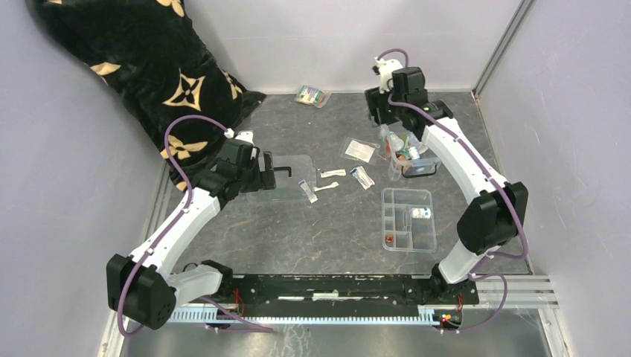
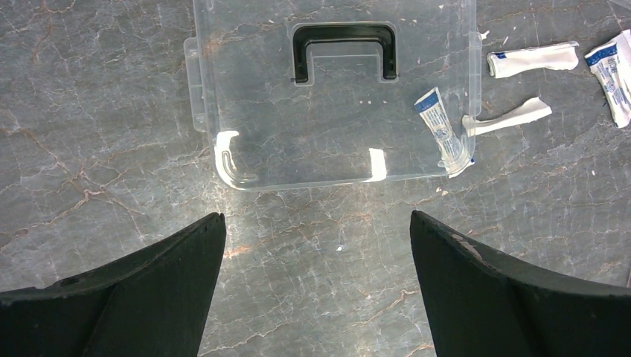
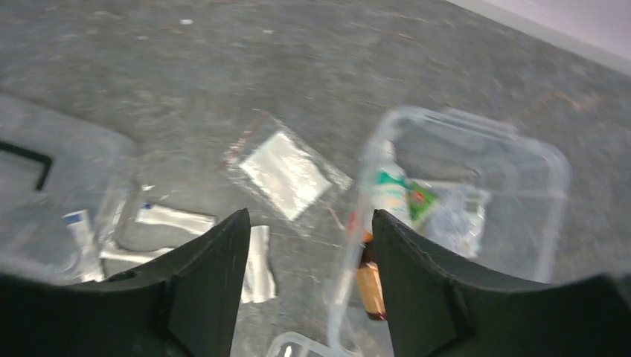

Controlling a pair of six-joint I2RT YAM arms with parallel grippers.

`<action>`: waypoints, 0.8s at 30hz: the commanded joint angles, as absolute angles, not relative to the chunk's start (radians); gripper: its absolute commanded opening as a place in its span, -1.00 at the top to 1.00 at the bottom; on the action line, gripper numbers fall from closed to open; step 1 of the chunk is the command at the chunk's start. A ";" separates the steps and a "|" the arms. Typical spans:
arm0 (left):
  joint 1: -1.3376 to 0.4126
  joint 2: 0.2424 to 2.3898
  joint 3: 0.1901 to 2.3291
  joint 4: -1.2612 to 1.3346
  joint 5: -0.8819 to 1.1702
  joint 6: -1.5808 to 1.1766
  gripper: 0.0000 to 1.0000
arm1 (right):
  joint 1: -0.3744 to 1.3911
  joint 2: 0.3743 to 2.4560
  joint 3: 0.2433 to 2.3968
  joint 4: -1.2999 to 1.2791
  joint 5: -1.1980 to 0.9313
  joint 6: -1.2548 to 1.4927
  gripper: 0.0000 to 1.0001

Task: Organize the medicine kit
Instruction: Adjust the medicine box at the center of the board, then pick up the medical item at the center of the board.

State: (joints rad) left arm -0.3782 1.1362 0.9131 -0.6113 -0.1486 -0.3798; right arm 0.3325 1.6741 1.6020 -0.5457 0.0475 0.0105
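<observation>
Top external: mounted high, behind both arm bases, tilted down over the whole table [image 1: 298, 238]; farthest view.
Left wrist: close, facing straight down past the left gripper [image 2: 316, 216] onto the clear lid [image 2: 260, 141].
Right wrist: close, raised and angled steeply down, blurred, looking past the right gripper [image 3: 311, 216] across the table to the open box [image 3: 476, 123].
Shared by all three: lid and loose packets [image 2: 532, 58].

No legible text anywhere. Sachet [image 2: 444, 134] at the lid [image 2: 260, 89] corner: blue band plus fine print, too small to read. Second sachet [image 2: 612, 78]: same. Bottle [image 3: 388, 190] in the box [image 3: 551, 178]: green-white label, blurred. Black cloth [image 1: 149, 59]: tan four-petal flower motifs, no letters made out.
</observation>
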 commanded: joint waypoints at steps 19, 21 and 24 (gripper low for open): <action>-0.377 1.135 0.915 -0.589 -0.163 -0.341 -0.96 | 0.475 2.132 1.769 -0.558 0.049 -0.010 -0.48; -0.376 1.136 0.915 -0.590 -0.162 -0.341 -0.96 | 0.474 2.149 1.760 -0.544 0.061 -0.002 -0.46; -0.377 1.139 0.916 -0.590 -0.159 -0.341 -0.96 | 0.474 2.172 1.758 -0.530 0.028 0.027 -0.43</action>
